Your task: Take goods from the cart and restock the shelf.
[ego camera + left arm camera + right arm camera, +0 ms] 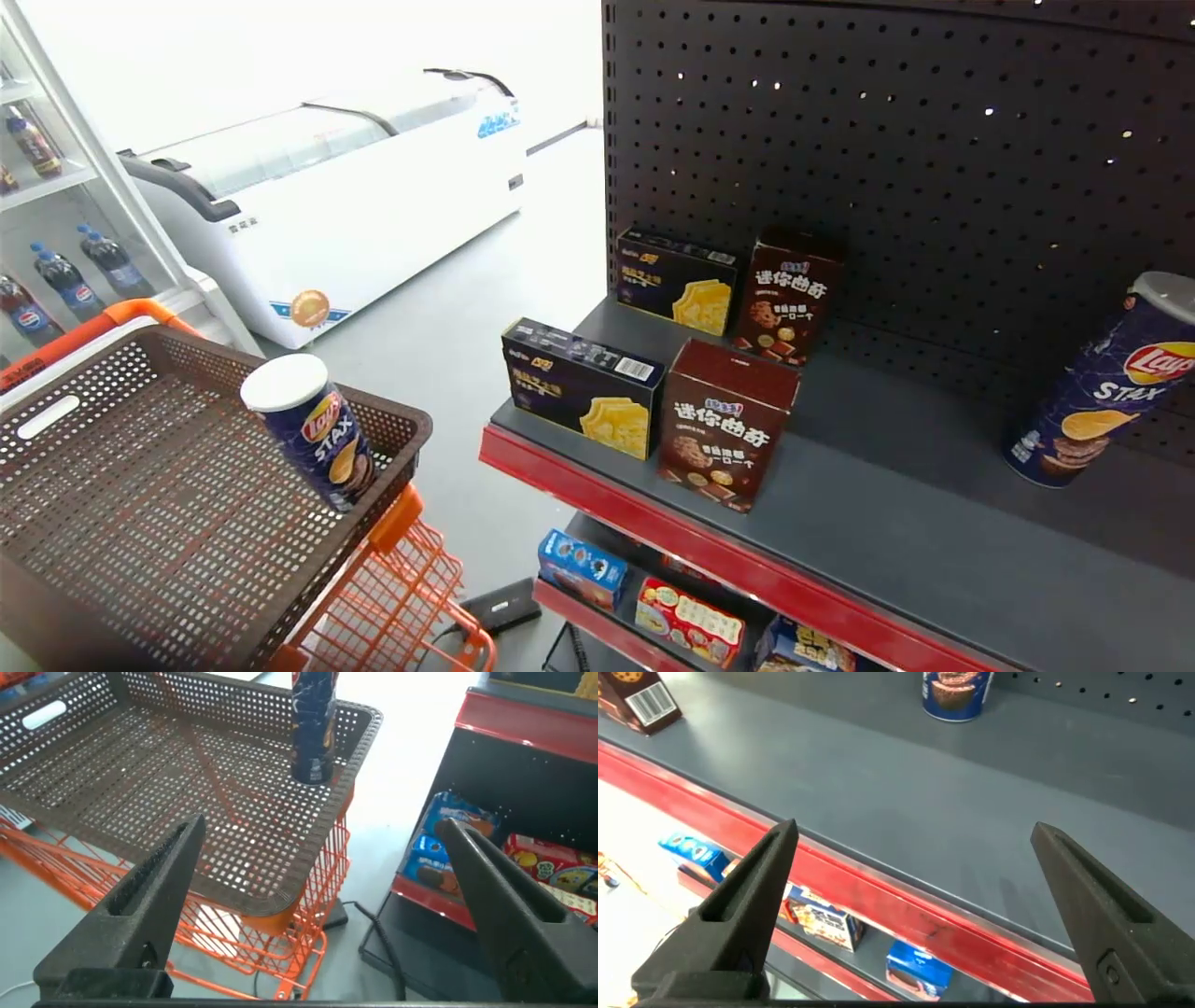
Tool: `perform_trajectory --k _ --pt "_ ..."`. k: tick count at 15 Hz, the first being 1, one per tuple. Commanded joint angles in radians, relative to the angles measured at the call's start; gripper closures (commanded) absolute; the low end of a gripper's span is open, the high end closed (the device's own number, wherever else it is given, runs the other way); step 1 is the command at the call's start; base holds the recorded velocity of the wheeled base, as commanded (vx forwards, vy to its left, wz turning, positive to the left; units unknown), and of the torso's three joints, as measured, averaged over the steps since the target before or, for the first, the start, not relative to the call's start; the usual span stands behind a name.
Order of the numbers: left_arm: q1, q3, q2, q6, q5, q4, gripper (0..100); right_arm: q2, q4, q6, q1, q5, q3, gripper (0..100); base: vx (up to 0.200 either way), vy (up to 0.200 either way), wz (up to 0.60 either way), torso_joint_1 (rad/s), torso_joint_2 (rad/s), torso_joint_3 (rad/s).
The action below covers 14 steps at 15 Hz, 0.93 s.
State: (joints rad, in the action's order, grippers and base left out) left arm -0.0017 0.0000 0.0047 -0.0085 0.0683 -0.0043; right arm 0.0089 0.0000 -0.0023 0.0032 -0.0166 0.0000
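Dark grey metal shelf (934,523) with red front edge fills the lower right. Brown perforated plastic basket (140,504) sits lower left, with a blue cylindrical crisp can (313,434) upright at its right corner. Both the left gripper (320,826) and right gripper (913,829) gape empty. Likely next: the left fetches that can.

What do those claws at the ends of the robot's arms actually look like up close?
The left claw and the right claw look alike: each has two matte, dark grey fingers, broad at the base and tapering to blunt wedge tips. No cables or print show on them.
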Motion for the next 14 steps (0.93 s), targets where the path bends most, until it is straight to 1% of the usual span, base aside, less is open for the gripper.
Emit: perform_trajectory --k 1,4,5,6,7,8,9,10,11,12,13,14 --pt "0.000 0.000 0.001 -0.001 0.001 0.000 0 0.000 0.000 -0.001 0.000 0.000 0.000 0 0.000 0.000 0.00 0.000 0.00 0.000" --pt "0.000 0.000 0.001 -0.001 -0.002 0.000 0 0.000 0.000 -0.001 0.000 0.000 0.000 0 0.000 0.000 0.00 0.000 0.00 0.000" --pt "0.002 -0.003 0.000 0.004 -0.002 0.000 0 0.000 0.000 -0.001 0.000 0.000 0.000 0 0.000 0.000 0.00 0.000 0.00 0.000" --pt "0.002 -0.023 0.000 0.042 -0.004 0.003 0 0.000 0.000 -0.001 0.000 0.001 0.000 0 0.000 0.000 0.00 0.000 0.00 0.000" --pt "0.000 -0.051 0.001 0.067 -0.005 0.009 0 0.000 0.000 -0.001 0.000 0.000 0.000 0 0.000 0.000 0.00 0.000 0.00 0.000" --pt "-0.003 -0.100 0.014 0.074 -0.001 0.072 0 0.000 0.000 -0.001 0.000 0.000 0.000 0 0.000 0.000 0.00 0.000 0.00 0.000" --pt "-0.014 -0.179 0.060 0.074 -0.008 0.159 0 0.000 0.000 -0.001 0.000 0.000 0.000 0 0.000 0.000 0.00 0.000 0.00 0.000" --pt "-0.044 -0.222 0.123 0.068 -0.015 0.182 0 0.000 0.000 -0.001 0.000 0.001 0.000 0 0.000 0.000 0.00 0.000 0.00 0.000" --pt "-0.077 -0.249 0.192 0.048 -0.007 0.179 0 0.000 0.000 -0.001 0.000 0.000 0.000 0 0.000 0.000 0.00 0.000 0.00 0.000" --pt "-0.093 -0.276 0.264 0.044 -0.002 0.175 0 0.000 0.000 -0.001 0.000 0.000 0.000 0 0.000 0.000 0.00 0.000 0.00 0.000" --pt "-0.093 -0.276 0.264 0.044 -0.002 0.175 0 0.000 0.000 -0.001 0.000 0.000 0.000 0 0.000 0.000 0.00 0.000 0.00 0.000" --pt "-0.118 -0.281 0.409 0.038 0.001 0.112 0 0.000 0.000 -0.001 0.000 0.000 0.000 0 0.000 0.000 0.00 0.000 0.00 0.000"
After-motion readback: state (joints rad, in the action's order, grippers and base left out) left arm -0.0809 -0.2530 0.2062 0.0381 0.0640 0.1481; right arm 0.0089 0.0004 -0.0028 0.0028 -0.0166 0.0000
